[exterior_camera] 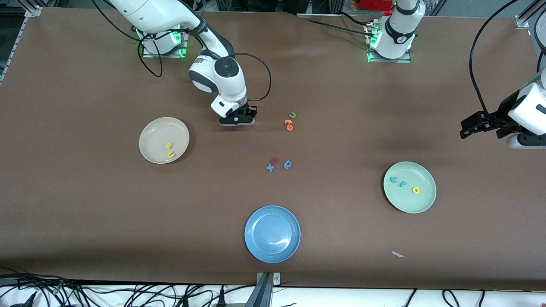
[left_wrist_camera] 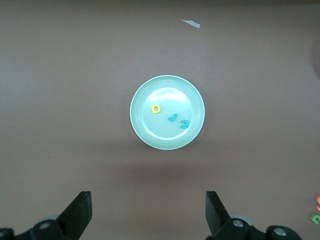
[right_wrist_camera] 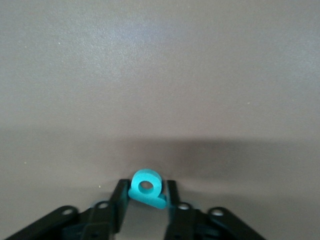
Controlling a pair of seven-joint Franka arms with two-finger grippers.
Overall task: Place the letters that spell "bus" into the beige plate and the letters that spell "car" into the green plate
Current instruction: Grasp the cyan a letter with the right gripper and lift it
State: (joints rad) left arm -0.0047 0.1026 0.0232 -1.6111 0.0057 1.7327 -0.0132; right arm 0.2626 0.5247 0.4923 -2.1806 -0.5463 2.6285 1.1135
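Note:
My right gripper (exterior_camera: 237, 123) is down at the table, beside the beige plate (exterior_camera: 155, 132) toward the table's middle. In the right wrist view its fingers press both sides of the teal "b" (right_wrist_camera: 146, 187). The beige plate holds the yellow "s" (exterior_camera: 169, 146) and the yellow "u" (exterior_camera: 171, 154). The green plate (exterior_camera: 420, 202) holds the teal "c" (exterior_camera: 393, 179), the teal "r" (exterior_camera: 402, 183) and the yellow "a" (exterior_camera: 416, 190). My left gripper (exterior_camera: 464, 129) waits open and empty in the air at the left arm's end of the table. Its wrist view shows the green plate (left_wrist_camera: 165, 95) below it.
A blue plate (exterior_camera: 272, 233) lies near the front edge. Loose letters lie mid-table: a green "u" (exterior_camera: 292, 115), orange letters (exterior_camera: 289, 124), a red letter (exterior_camera: 275, 160), a blue "x" (exterior_camera: 270, 167) and a blue rounded letter (exterior_camera: 288, 164). A white scrap (exterior_camera: 399, 254) lies nearer the camera than the green plate.

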